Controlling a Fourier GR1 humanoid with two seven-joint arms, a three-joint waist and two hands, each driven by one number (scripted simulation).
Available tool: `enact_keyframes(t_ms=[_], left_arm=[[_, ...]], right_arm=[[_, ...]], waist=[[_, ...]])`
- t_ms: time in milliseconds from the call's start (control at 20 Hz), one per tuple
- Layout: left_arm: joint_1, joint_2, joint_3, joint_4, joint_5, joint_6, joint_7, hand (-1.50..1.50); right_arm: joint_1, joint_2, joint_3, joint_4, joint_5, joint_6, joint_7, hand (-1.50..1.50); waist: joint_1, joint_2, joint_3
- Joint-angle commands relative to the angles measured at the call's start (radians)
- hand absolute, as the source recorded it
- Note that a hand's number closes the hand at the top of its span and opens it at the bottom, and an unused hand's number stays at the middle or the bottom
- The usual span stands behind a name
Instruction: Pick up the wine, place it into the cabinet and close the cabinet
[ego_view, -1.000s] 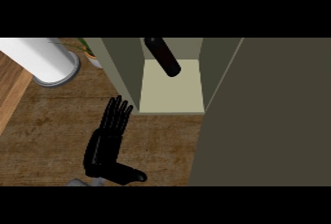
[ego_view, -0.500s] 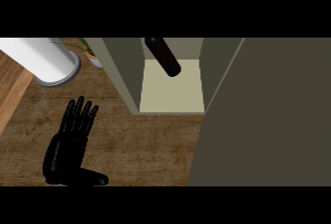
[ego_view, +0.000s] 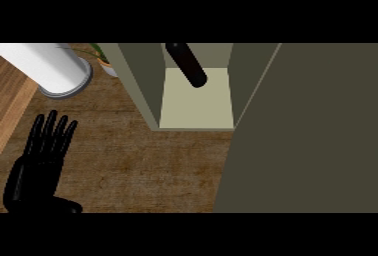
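The dark wine bottle (ego_view: 186, 64) leans at a slant inside the open cabinet (ego_view: 193, 107), on its pale shelf floor near the back. My left hand (ego_view: 38, 160) lies open at the lower left over the brown counter, fingers straight and pointing away from me, well clear of the cabinet. Nothing is in it. My right hand does not show. A large dark panel (ego_view: 310, 130), which looks like the cabinet's door, fills the right side of the view.
A white cylinder (ego_view: 48, 67) stands at the upper left on the counter. Behind it, a small green plant (ego_view: 102, 57) peeks out beside the cabinet's left wall. A lighter wooden strip (ego_view: 13, 107) runs along the left edge.
My left hand has drifted steadily to the left and a little lower, away from the cabinet. The bottle and the cabinet have stayed put.
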Motion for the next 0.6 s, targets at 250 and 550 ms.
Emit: enact_keyframes(t_ms=[250, 550], left_arm=[[0.018, 0.095, 0.111, 0.053, 0.073, -0.13, 0.024, -1.5], [-0.01, 0.089, 0.119, 0.047, 0.077, -0.131, 0.03, -1.5]], right_arm=[[-0.136, 0.108, 0.078, -0.182, -0.045, -0.011, 0.201, 1.5], [-0.219, 0.204, 0.106, -0.103, -0.06, -0.01, 0.211, 1.5]], waist=[[0.016, 0.007, -0.001], [0.024, 0.009, -0.003]])
